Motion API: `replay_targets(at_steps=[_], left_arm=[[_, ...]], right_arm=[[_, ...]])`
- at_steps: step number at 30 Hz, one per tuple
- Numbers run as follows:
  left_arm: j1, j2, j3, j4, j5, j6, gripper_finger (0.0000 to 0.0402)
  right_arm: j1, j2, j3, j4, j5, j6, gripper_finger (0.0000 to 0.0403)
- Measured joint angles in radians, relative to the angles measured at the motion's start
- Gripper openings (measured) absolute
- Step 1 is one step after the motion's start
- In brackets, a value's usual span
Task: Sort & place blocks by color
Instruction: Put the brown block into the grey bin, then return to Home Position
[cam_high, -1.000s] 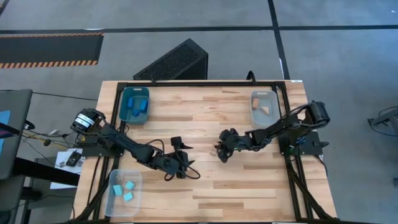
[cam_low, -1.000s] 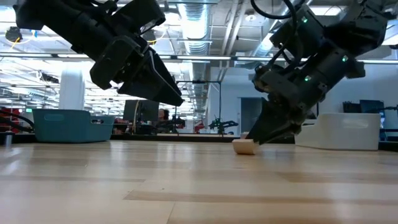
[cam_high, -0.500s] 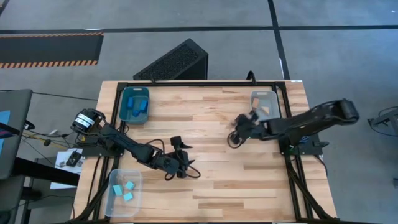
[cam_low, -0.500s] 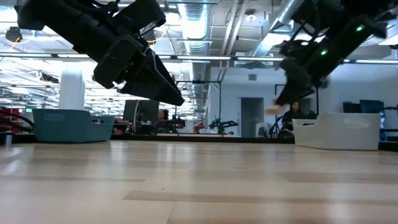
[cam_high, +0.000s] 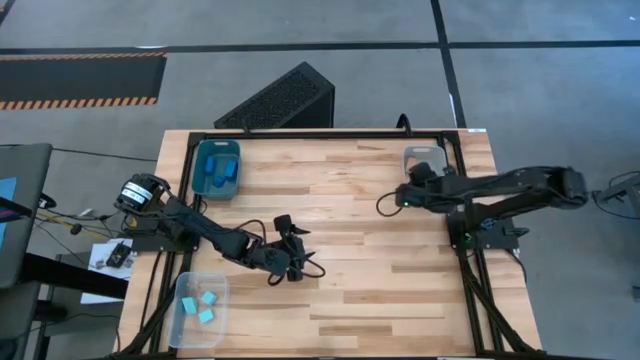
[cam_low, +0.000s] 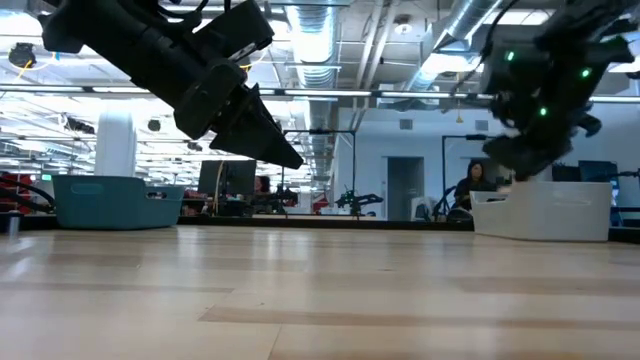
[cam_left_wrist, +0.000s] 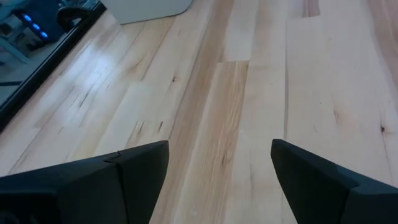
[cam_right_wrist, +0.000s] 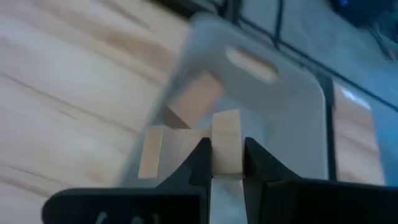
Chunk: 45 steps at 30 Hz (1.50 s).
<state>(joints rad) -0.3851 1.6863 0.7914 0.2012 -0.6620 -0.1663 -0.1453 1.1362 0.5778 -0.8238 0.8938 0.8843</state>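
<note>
While the left gripper (cam_high: 298, 262) hangs released over the middle of the table, the right gripper (cam_right_wrist: 225, 163) pinches a small tan wooden block (cam_right_wrist: 226, 148) over the clear plastic bin (cam_right_wrist: 292, 118) at the far right corner; light, rigid, best gripped across flat faces.

left hand (cam_left_wrist: 219, 168): two dark fingers (cam_left_wrist: 140, 168) spread wide, nothing between | desk (cam_left_wrist: 249, 81): pale wood planks under and ahead | pale bin (cam_left_wrist: 146, 7): at the far edge | dark desk frame (cam_left_wrist: 50, 56): along one side
</note>
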Motion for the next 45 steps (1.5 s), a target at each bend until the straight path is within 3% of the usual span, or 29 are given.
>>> replay_targets(at_steps=[4,8,16,20,26,29,34,40,45], left_arm=[[0.000,0.000,0.000,0.000,0.000,-0.005,0.0275],[0.006,0.000,0.000,-0.001,0.000,-0.040,0.0275],[0.039,0.000,0.000,-0.012,0.000,-0.109,0.0275],[0.038,0.000,0.000,-0.012,-0.009,-0.115,0.0275],[0.038,-0.025,0.000,-0.013,-0.102,-0.131,0.0275],[0.031,-0.064,0.001,-0.016,-0.100,-0.131,0.0275],[0.012,-0.165,0.001,-0.050,-0.145,-0.130,0.0275],[0.013,-0.304,-0.025,-0.177,-0.191,-0.135,0.0261],[0.040,-0.372,-0.188,-0.019,-0.170,-0.126,0.0207]], right_arm=[[-0.047,0.073,0.000,-0.002,-0.078,0.003,0.0055],[-0.061,0.135,0.000,-0.004,-0.088,0.004,0.0072],[-0.083,0.172,0.000,-0.011,-0.101,0.006,0.0175],[-0.055,0.171,0.000,-0.008,-0.060,0.006,0.0213],[0.021,0.149,0.000,0.012,0.001,0.005,0.0222],[0.085,0.102,0.000,0.065,0.019,-0.015,0.0213],[0.213,-0.005,0.000,0.352,-0.007,-0.211,0.0195],[0.362,-0.002,-0.013,0.864,-0.229,-0.477,0.0162],[0.447,0.110,-0.069,1.262,-0.430,-0.593,0.0110]])
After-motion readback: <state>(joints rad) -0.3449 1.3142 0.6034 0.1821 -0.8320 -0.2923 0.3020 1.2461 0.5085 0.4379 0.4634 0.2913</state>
